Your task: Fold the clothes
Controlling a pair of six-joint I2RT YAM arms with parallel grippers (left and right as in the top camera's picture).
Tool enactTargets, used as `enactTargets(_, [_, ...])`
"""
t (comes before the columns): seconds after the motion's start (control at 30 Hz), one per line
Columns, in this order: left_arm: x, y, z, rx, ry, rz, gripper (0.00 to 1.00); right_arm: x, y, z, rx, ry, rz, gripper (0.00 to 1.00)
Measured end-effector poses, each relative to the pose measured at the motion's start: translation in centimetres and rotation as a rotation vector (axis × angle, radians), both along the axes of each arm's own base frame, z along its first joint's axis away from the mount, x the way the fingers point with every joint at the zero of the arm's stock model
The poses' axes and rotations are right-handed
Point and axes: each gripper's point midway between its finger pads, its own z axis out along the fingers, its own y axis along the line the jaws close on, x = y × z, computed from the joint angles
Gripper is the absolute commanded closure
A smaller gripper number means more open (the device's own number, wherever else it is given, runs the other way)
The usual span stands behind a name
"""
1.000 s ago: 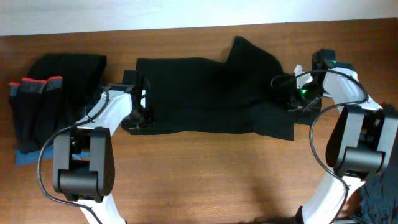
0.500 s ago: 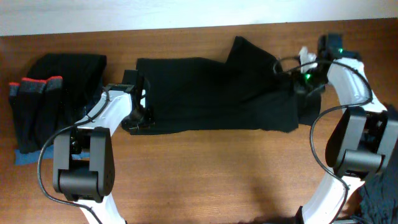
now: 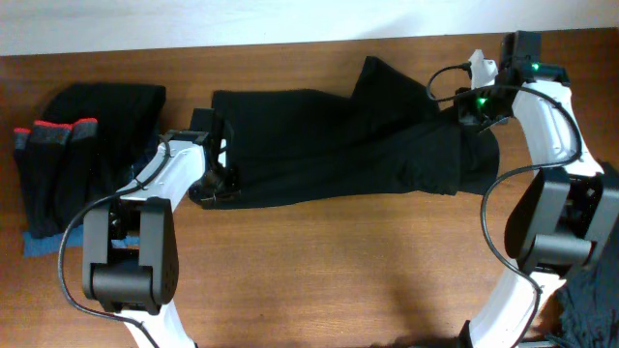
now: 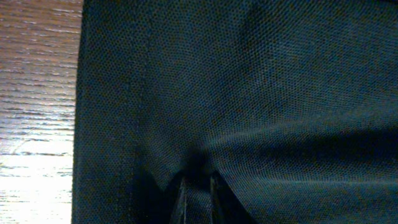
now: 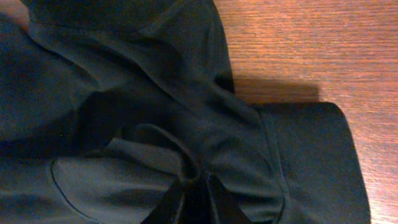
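Status: folding of the long black garment (image 3: pixel 329 145) is under way, not complete. It lies lengthwise across the middle of the wooden table (image 3: pixel 319 280), mostly flat, with one flap pointing toward the far edge and its right end bunched and doubled on itself. No clean fold line shows.

Left gripper (image 3: pixel 211 184): down at the garment's left edge. The wrist view shows its fingers drawn close together with a pucker of black fabric between them. It is judged to be clamped on the garment.

Right gripper (image 3: pixel 471 118): at the garment's right end, toward the far side of the table. The wrist view shows a ridge of fabric rising into the narrow gap between the fingers, with a hemmed end lying flat on the wood beside it. It is judged to be gripping the garment there.

Done, as far as visible: a stack of dark clothes (image 3: pixel 106 116) sits at the table's left end, with red-trimmed pieces (image 3: pixel 53 135) beside it and a blue cloth (image 3: pixel 39 246) beneath.

Outstanding: the held garment needs its right end carried over and flattened. A heap of dark fabric (image 3: pixel 590 309) at the near right corner appears unfolded.
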Motion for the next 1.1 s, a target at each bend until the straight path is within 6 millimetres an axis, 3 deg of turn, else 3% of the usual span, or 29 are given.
enactTargets(0.1, [0.0,0.0,0.0,0.0,0.0,0.0,0.85,0.3,0.2,-0.9,-0.007,0.01,0.003,0.51])
enactTargets(0.27, [0.0,0.0,0.0,0.0,0.001,0.0,0.85,-0.8,-0.1,-1.8,-0.03,0.074,-0.026,0.5])
enactTargets(0.3, [0.0,0.0,0.0,0.0,0.0,0.0,0.85,-1.2,-0.2,-1.9,-0.027,0.094,-0.03,0.45])
enactTargets(0.53, [0.0,0.0,0.0,0.0,0.0,0.0,0.85,-6.5,0.4,-2.6,-0.007,0.305,-0.001,0.46])
enactTargets(0.7, [0.0,0.0,0.0,0.0,0.0,0.0,0.85,-6.3,0.3,-3.1,-0.017,0.287,0.021,0.47])
enactTargets(0.93, [0.0,0.0,0.0,-0.003,0.001,0.0,0.84,-7.1,0.4,-5.8,-0.021,0.299,0.027,0.47])
enactTargets(1.1, [-0.3,0.0,0.0,-0.001,0.012,0.0,0.83,-9.5,0.8,-9.0,-0.012,0.359,0.029,0.47])
